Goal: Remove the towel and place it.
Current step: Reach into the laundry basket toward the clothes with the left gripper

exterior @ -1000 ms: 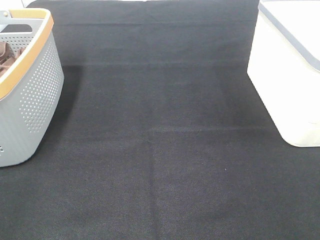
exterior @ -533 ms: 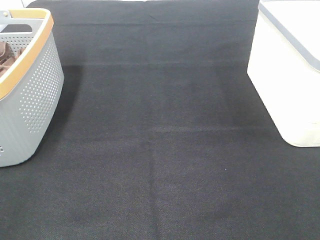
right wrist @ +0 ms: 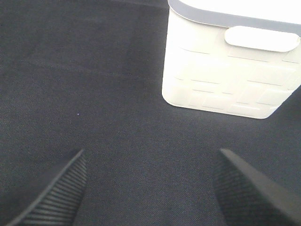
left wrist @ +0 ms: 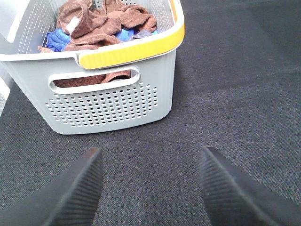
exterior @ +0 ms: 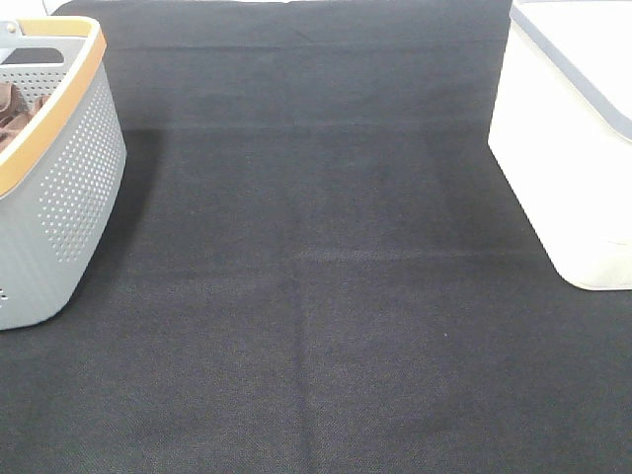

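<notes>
Left gripper, jaws wide apart, faces a grey basket; the towel lies bunched inside among blue cloths, behind its wall. Right gripper, spread wider, faces a white bin.

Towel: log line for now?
towel: in grey basket | left gripper: jaws open, outside basket | right gripper: jaws open, empty

A reddish-brown microfibre towel, its white tag showing at one corner, lies crumpled on top of blue cloths inside the grey perforated basket, at the far left corner of the black mat.
</notes>
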Controlling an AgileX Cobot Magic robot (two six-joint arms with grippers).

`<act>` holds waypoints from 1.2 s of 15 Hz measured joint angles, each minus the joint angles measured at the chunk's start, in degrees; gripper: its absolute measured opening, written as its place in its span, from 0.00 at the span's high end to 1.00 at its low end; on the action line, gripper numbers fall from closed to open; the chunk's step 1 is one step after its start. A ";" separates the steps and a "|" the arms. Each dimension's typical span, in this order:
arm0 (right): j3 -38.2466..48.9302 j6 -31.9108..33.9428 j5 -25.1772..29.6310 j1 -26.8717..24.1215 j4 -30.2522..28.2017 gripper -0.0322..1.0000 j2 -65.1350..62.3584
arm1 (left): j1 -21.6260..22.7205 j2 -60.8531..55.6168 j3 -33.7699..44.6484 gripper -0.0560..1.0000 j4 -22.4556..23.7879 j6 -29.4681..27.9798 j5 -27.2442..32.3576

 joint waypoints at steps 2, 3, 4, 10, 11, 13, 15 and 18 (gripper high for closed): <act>0.00 0.00 0.00 0.00 0.00 0.28 0.00 | 0.00 0.00 0.00 0.40 0.00 0.00 0.00; 0.00 0.00 0.00 0.00 0.00 0.28 0.00 | 0.00 0.00 0.00 0.40 0.00 0.00 0.00; 0.00 0.00 0.00 0.00 0.00 0.28 0.00 | 0.00 0.00 0.00 0.40 0.00 0.00 0.00; 0.00 0.00 0.00 0.00 0.00 0.28 0.00 | 0.00 0.00 0.00 0.40 0.00 0.00 0.00; 0.00 0.00 0.00 0.00 0.00 0.28 0.00 | 0.00 0.00 0.00 0.40 0.00 0.00 0.00; 0.00 0.00 0.00 0.00 0.00 0.28 0.00 | 0.00 0.00 0.00 0.40 0.00 0.00 0.00; 0.00 0.00 0.00 0.00 0.00 0.28 0.00 | 0.00 0.00 0.00 0.40 0.00 0.00 0.00; 0.00 0.00 0.00 0.00 0.00 0.28 0.00 | 0.00 0.00 0.00 0.40 0.00 0.00 0.00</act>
